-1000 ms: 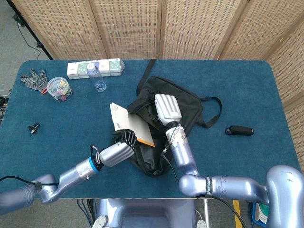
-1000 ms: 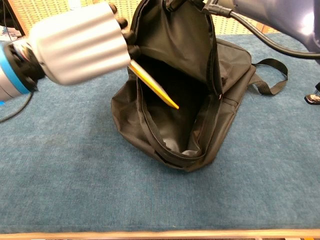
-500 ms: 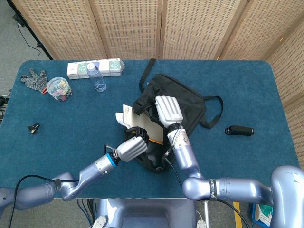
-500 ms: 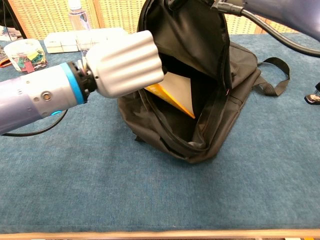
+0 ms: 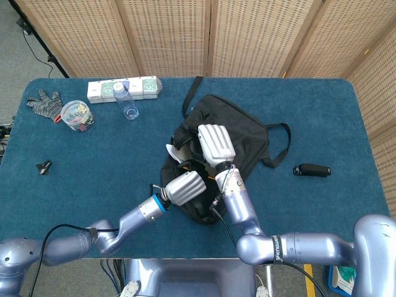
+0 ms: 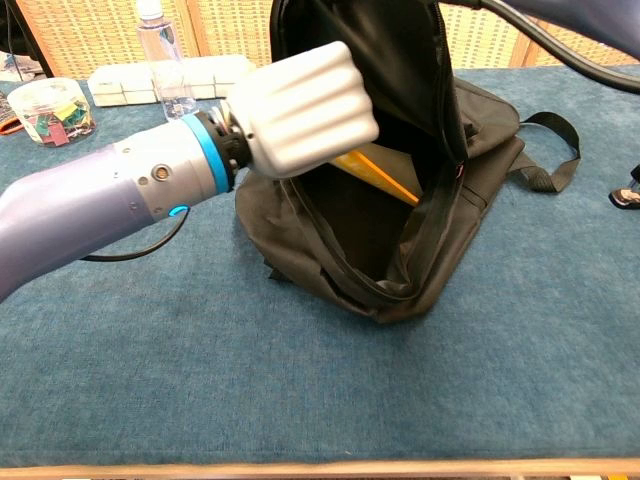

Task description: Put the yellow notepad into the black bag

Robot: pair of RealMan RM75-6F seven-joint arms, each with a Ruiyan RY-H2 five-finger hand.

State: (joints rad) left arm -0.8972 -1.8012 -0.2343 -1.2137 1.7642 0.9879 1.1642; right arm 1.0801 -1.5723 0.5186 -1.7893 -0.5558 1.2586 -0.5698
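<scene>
The black bag (image 5: pixel 247 133) lies mid-table with its mouth held wide. My right hand (image 5: pixel 215 142) grips the upper flap and lifts it. My left hand (image 5: pixel 185 187) holds the yellow notepad (image 6: pixel 380 175) and sits at the bag's mouth. In the chest view the left hand (image 6: pixel 305 110) covers the upper left of the opening of the bag (image 6: pixel 480 130), with only the notepad's yellow edge showing inside below it. From the head view a pale corner of the notepad (image 5: pixel 174 150) sticks out at the bag's left rim. The rest of the pad is hidden by the hands and the bag.
A clear bottle (image 5: pixel 127 102) and a row of white boxes (image 5: pixel 120 88) stand at the back left. A tub of coloured bits (image 5: pixel 77 116) and a knit glove (image 5: pixel 44 103) lie further left. A small black clip (image 5: pixel 43 166) lies near the left edge, a black case (image 5: pixel 311 170) right of the bag.
My left hand has moved right and forward, carrying the notepad deeper into the bag's mouth. Less of the pad shows outside. My right hand keeps the flap up.
</scene>
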